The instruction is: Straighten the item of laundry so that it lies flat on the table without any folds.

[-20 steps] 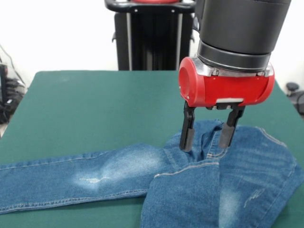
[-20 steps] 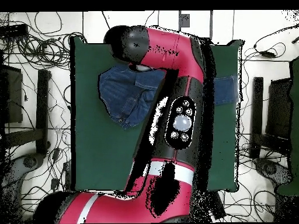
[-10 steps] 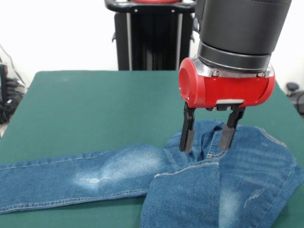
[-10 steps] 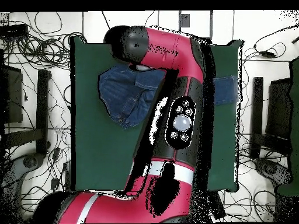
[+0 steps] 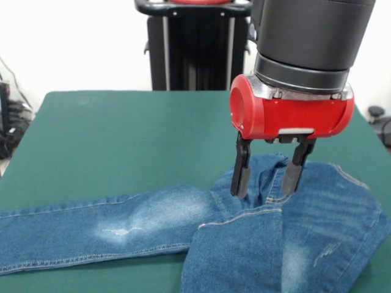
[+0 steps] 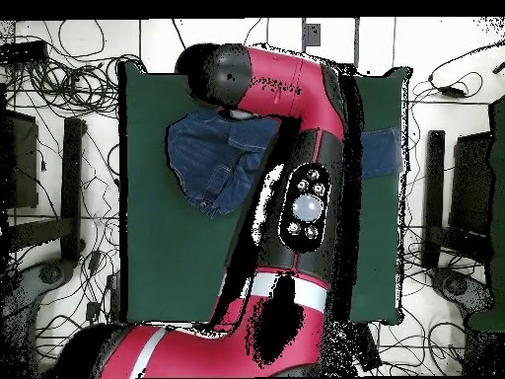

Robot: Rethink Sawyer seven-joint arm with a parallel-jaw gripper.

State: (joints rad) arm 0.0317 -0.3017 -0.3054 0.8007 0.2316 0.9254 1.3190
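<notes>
The blue denim jeans (image 5: pixel 153 223) lie on the dark green table (image 5: pixel 122 140). One leg runs flat toward the left edge of the front view. The other leg is folded over itself into a bunched mass (image 5: pixel 293 238) at the lower right. My gripper (image 5: pixel 267 180) hangs open just above the crotch seam, its two black fingers (image 5: pixel 240 171) straddling a raised denim fold with nothing held. In the overhead view the red arm (image 6: pixel 296 128) covers the middle of the jeans (image 6: pixel 212 158); the gripper itself is hidden there.
The black pedestal (image 5: pixel 192 46) stands at the far table edge. Bare green cloth spreads over the far and left parts of the table. Cables and stands (image 6: pixel 59 197) ring the table in the overhead view.
The gripper has not risen. The jeans have not moved.
</notes>
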